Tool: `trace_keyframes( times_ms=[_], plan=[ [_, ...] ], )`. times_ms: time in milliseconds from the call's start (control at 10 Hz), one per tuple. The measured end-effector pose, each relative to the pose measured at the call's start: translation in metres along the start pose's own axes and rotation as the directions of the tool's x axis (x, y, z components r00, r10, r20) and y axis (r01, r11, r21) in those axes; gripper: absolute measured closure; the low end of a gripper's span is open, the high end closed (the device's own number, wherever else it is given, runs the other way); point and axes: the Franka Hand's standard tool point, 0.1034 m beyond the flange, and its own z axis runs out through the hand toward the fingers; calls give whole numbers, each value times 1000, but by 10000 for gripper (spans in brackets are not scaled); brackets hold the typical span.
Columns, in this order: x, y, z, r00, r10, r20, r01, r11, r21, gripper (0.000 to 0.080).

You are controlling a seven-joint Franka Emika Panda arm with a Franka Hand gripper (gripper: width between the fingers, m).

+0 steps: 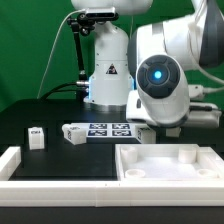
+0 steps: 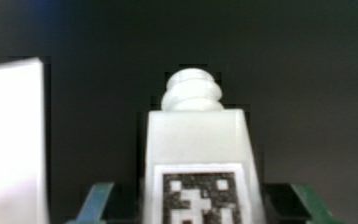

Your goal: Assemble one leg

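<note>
In the wrist view a white leg [image 2: 201, 140] lies between my gripper's [image 2: 201, 196] two green fingers [image 2: 101, 200], tag face toward the camera and its ribbed screw end pointing away. The jaws are closed on the leg. In the exterior view the arm's round joint [image 1: 160, 80] hides the gripper and part of this leg. Two more legs show there: one upright [image 1: 36, 137] at the exterior view's left, and one lying on its side [image 1: 72, 132] next to it.
The marker board [image 1: 108, 129] lies mid-table. A large white moulded tray-like piece [image 1: 170, 165] sits at the front right of the exterior view. A white rail [image 1: 30, 182] runs along the front left. A white surface [image 2: 9, 140] borders the leg in the wrist view.
</note>
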Motion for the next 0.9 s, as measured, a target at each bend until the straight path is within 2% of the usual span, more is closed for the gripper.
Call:
trace_keyframes(
  times_ms=[100,300,400,500,600,800,900],
  plan=[
    [-10,-1,-15,1000,-9,-11,9,1000,3,515],
    [-29,-7,-49,996,-38,-77,38,999,-8,514],
    [-34,-10,-59,994,-45,-102,44,999,-8,514],
    [-31,-10,-58,992,-45,-116,44,999,-6,514],
    [-24,-13,-60,981,-47,-189,47,999,-1,514],
    [-21,-16,-66,928,-54,-369,59,998,2,514],
    [-20,-13,-68,894,-83,-441,87,996,-11,514]
  ],
)
